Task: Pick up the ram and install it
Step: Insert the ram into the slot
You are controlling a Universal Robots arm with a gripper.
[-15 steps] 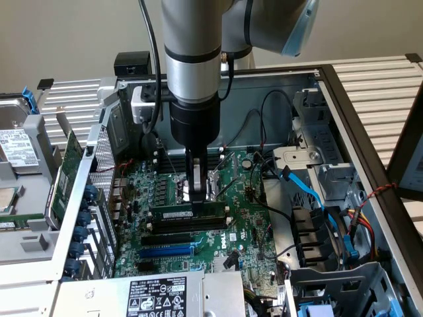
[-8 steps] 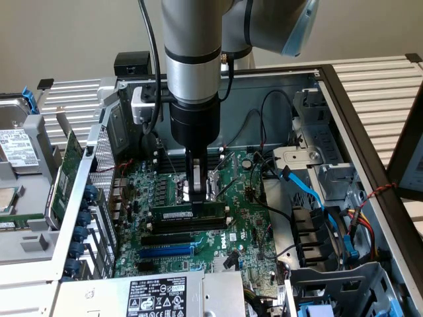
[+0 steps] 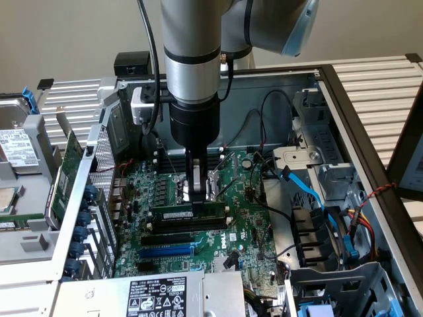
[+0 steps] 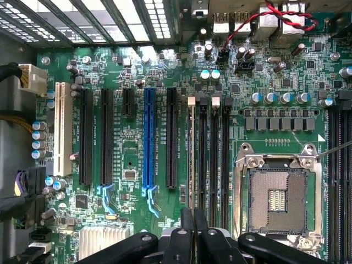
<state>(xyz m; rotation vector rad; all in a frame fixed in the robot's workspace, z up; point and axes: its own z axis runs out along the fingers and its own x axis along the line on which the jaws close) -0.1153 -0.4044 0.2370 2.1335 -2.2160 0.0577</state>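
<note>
Hand [image 4: 193, 217] pinches the ram [image 4: 192, 148] mid-length, board standing on edge. I judge it light, stiff, fragile: hold long edges only.

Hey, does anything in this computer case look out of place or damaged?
The CPU socket sits bare, with no processor or cooler on it. The ram stands level along its slot under the gripper; nothing looks spilled or broken.

Robotics lab — open PC case [image 3: 277, 82], bare motherboard [image 3: 244, 218], 1 robot arm [image 3: 192, 66].
</note>
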